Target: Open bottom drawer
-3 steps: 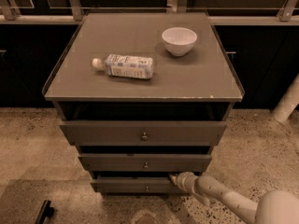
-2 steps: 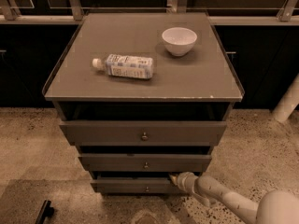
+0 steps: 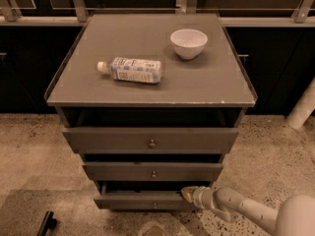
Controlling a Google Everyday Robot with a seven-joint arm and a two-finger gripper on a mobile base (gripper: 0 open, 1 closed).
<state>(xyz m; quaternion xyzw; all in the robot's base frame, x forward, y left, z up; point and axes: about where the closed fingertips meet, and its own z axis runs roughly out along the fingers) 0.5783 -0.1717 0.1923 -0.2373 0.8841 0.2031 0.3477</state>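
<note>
Count: one cabinet, three drawers, three knobs, one bottle, one bowl, one gripper on one arm. Far left, low on the floor: one small dark object, well apart from the cabinet. On the tabletop: bottle lying on its side left of centre with its cap pointing left; white bowl upright toward the back right, well apart from the bottle. Drawers stacked and stepped: top drawer is widest, middle drawer narrower, bottom drawer lowest and narrowest, just above the floor; each shows a dark gap above its front and so stands partly out. Gripper sits at the upper right end of the bottom drawer's front, touching or just beside it; spread or pressed together: cannot tell. Arm comes in from the lower right corner, low over the floor. Against 1.0 s and 0.7 s ago: bottle, bowl, top and middle drawer fronts sit where they were; bottom drawer front is slightly further out, and gripper has moved with it. Edges and room: tabletop has a thin raised lip along its left and right sides; speckled floor lies open left of and in front of the cabinet; on the right, a pale post leans near the dark wall, apart from the cabinet
</note>
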